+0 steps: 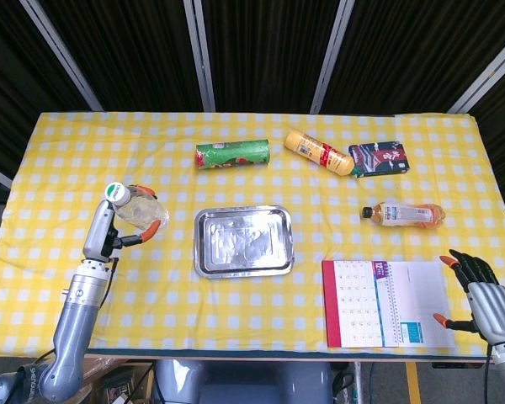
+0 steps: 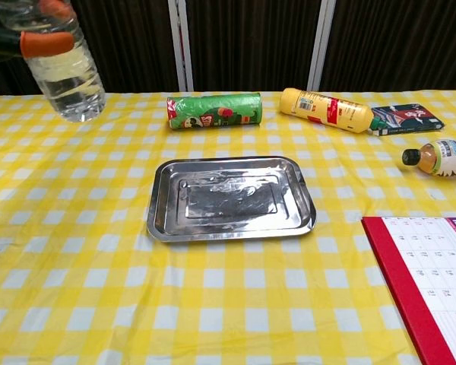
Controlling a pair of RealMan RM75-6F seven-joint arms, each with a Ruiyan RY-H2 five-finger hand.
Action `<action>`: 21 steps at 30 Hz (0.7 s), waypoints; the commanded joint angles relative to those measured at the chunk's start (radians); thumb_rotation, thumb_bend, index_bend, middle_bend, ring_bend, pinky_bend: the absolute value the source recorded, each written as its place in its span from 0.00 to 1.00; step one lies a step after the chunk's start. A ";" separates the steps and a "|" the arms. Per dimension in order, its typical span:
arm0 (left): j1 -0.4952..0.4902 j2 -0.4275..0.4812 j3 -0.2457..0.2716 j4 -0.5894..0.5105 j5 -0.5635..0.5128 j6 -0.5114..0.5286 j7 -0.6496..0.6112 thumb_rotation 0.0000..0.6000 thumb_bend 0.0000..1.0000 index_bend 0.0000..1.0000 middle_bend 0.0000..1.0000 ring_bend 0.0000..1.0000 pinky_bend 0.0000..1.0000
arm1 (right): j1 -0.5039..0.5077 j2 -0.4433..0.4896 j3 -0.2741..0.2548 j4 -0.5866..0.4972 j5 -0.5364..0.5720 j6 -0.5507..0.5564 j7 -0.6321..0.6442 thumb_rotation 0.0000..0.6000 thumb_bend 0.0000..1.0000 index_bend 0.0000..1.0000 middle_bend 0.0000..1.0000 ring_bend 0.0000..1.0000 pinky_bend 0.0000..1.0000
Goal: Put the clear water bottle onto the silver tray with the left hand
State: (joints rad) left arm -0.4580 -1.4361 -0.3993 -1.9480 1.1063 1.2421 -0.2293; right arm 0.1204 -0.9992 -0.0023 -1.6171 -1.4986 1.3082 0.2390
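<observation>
The clear water bottle with a green cap is held upright in the air by my left hand, left of the silver tray. In the chest view the bottle hangs at the top left, orange fingertips wrapped around it, well left of the tray. The tray lies bare at the table's middle. My right hand hovers at the table's front right corner with fingers spread and nothing in it.
A green can, a yellow bottle and a dark packet lie along the back. A tea bottle lies at right, a calendar at front right.
</observation>
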 commanded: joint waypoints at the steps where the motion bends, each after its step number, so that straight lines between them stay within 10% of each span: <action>1: -0.061 -0.008 -0.056 -0.152 -0.025 -0.004 0.086 1.00 0.49 0.64 0.63 0.23 0.11 | 0.002 -0.002 -0.001 0.001 0.000 -0.004 -0.002 1.00 0.16 0.15 0.07 0.00 0.00; 7: -0.248 -0.051 -0.244 -0.408 -0.246 0.088 0.365 1.00 0.49 0.64 0.63 0.23 0.11 | 0.005 -0.004 -0.004 0.000 0.000 -0.013 -0.010 1.00 0.16 0.15 0.07 0.00 0.00; 13: -0.434 -0.132 -0.373 -0.408 -0.339 0.245 0.561 1.00 0.49 0.64 0.63 0.23 0.11 | 0.002 0.002 -0.003 -0.002 0.002 -0.009 0.001 1.00 0.16 0.15 0.07 0.00 0.00; 21: -0.352 -0.111 -0.323 -0.408 -0.399 0.383 0.578 1.00 0.49 0.65 0.64 0.23 0.11 | 0.000 0.007 -0.007 -0.009 -0.008 -0.003 0.006 1.00 0.16 0.15 0.07 0.00 0.00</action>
State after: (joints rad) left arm -0.8641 -1.5618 -0.7533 -2.3514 0.7391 1.6119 0.3700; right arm 0.1203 -0.9926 -0.0095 -1.6253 -1.5065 1.3051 0.2451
